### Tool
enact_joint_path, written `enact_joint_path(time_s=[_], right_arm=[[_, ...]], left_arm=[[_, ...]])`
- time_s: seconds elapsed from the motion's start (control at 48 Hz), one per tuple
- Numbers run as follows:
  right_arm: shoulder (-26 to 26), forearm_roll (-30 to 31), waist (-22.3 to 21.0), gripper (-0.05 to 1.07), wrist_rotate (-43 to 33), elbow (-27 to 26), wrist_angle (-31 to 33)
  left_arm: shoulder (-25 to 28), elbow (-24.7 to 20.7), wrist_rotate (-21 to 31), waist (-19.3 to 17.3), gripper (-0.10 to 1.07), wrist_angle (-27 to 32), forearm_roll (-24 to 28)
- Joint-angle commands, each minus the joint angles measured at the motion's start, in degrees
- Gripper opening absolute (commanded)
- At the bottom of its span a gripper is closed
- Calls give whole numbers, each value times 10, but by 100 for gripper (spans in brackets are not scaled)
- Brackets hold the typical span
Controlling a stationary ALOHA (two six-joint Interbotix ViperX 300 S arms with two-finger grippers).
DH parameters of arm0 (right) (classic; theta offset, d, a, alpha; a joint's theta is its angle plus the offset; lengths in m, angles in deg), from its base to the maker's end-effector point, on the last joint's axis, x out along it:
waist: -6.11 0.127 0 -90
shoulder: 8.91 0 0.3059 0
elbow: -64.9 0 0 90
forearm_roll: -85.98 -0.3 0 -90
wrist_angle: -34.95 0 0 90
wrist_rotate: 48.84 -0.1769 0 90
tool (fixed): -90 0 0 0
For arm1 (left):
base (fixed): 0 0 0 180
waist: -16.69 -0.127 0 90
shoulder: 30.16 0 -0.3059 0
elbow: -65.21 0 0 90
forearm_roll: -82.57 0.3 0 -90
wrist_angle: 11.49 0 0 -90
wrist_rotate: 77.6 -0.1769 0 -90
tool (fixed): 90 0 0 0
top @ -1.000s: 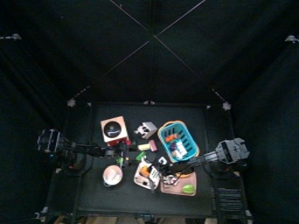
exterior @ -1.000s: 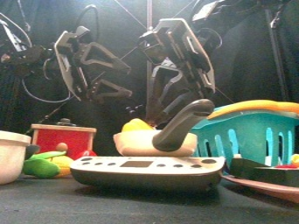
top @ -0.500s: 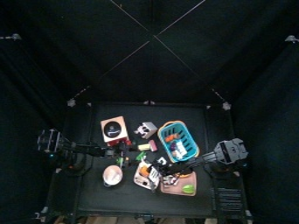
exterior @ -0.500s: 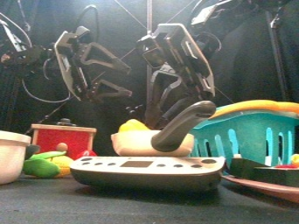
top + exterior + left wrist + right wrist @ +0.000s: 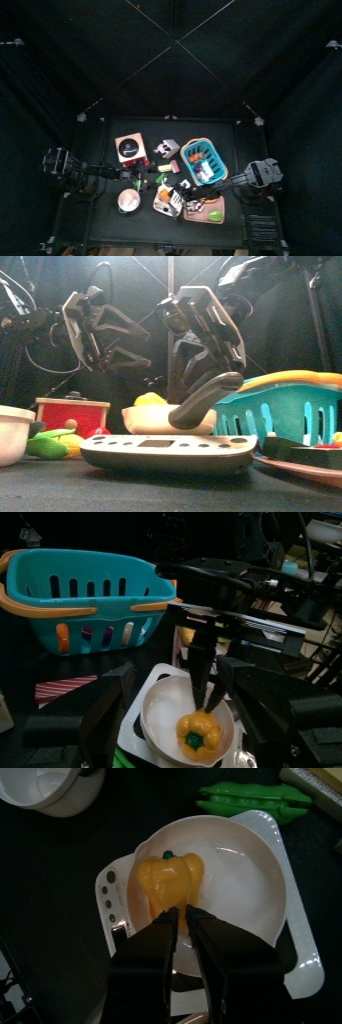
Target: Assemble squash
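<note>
Broadly, the black table [image 5: 230,134] is crowded in its middle, with one arm entering from each side. The right gripper [image 5: 181,910] hangs low over the table's centre. The left gripper [image 5: 104,346] hovers higher, off to the left, with its jaws spread wide and nothing between them.

A teal basket [image 5: 80,597] with orange trim stands on the right side of the table, just beside the kitchen scale [image 5: 167,451]. The scale is a flat white unit with a row of buttons along one edge. A shallow white bowl [image 5: 247,888] sits on its platform.

Left of the scale is a small red box [image 5: 74,416]. Another white bowl [image 5: 11,431] stands at the far left edge of the front view.

The yellow squash [image 5: 167,878], with a small green stem, lies inside the bowl on the scale, toward one side. The right gripper's tips come down right at the edge of the squash. Whether they are clamped on it or merely set against it cannot be told from any view.

A green toy vegetable [image 5: 254,798] lies on the table just beyond the scale, near the red box.
</note>
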Motion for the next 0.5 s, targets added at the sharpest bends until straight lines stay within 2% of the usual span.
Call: enact_joint_path(time_s=[0.0, 0.479], right_arm=[[-42, 5, 0, 59, 1, -4, 11], [-67, 86, 1, 60, 1, 10, 7]], left_arm=[[-7, -4, 0, -1, 99, -2, -1], [-57, 46, 0, 1, 99, -2, 1]])
